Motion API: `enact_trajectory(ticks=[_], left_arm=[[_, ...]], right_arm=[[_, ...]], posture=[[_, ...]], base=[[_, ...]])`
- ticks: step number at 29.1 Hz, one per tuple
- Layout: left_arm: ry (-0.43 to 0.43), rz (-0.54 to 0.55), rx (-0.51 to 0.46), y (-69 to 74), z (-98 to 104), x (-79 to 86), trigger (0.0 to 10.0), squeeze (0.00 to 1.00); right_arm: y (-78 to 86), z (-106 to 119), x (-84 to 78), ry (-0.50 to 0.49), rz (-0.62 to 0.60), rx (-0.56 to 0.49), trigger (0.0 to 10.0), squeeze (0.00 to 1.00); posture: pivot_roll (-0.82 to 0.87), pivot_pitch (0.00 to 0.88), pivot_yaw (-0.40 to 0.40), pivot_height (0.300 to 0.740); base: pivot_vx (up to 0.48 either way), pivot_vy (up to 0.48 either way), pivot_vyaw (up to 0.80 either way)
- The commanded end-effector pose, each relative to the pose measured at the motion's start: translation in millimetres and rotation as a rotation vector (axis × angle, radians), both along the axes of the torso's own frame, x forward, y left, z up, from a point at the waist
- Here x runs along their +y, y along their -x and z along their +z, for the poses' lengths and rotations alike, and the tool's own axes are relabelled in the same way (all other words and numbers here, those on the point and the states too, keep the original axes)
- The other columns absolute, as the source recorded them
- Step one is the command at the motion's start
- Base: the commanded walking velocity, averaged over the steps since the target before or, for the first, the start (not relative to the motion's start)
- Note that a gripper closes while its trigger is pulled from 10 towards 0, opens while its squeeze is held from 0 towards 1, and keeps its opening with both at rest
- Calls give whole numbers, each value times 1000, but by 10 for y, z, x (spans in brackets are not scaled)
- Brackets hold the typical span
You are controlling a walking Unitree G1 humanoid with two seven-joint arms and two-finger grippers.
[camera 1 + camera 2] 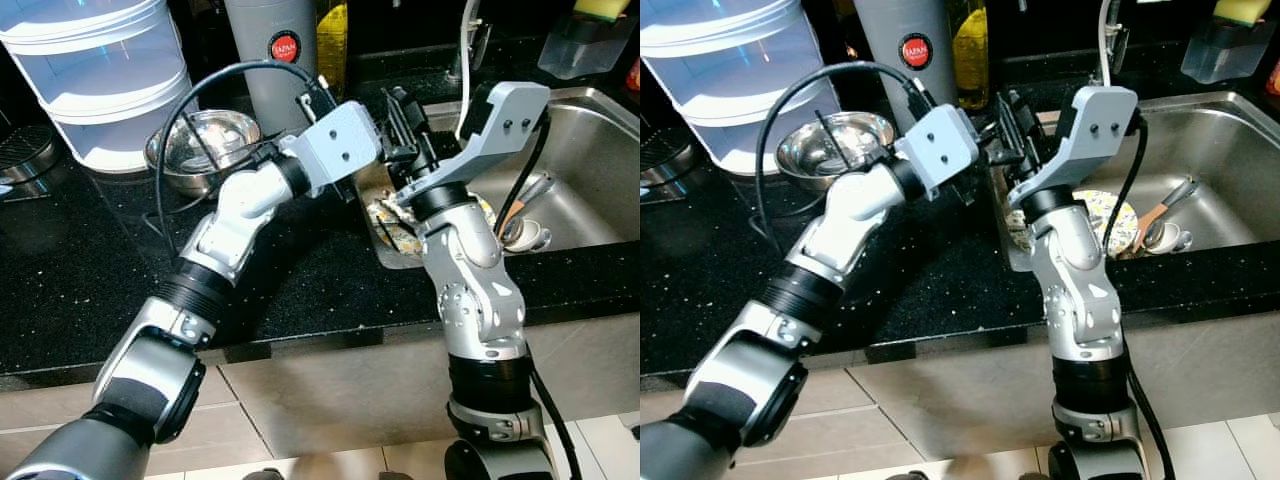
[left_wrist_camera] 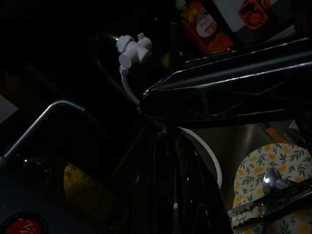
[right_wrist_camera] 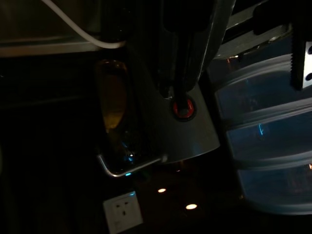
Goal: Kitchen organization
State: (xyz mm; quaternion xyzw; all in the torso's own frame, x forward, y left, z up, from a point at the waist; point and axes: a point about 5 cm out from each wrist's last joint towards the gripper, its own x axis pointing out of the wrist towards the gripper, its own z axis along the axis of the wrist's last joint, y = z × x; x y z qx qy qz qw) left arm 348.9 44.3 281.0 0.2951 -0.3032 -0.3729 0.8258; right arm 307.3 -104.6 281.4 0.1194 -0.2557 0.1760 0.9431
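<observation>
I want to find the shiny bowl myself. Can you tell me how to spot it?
Look at the black counter left of the steel sink. The shiny bowl sits at the back, between the big clear stacked container and the tall grey canister. It is the only round, mirror-bright metal thing there.

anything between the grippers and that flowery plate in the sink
Nothing visible blocks it. The left gripper and right gripper hang at the sink's left edge, with the yellow floral plate lying in the steel sink just beyond, under a spoon.
</observation>
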Motion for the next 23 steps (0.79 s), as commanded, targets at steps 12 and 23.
enact_trajectory(ticks=[12, 23], left_arm=[[53, 36, -9, 24, 30, 41, 10000, 1000], [216, 84, 37, 218, 93, 294, 10000, 0]], right_arm=[[-45, -21, 28, 4, 14, 14, 10000, 0], [-131, -80, -72, 25, -70, 41, 10000, 0]], posture=[[22, 35, 75, 740], [46, 33, 58, 740]], base=[[0, 0, 0], [0, 0, 0]])
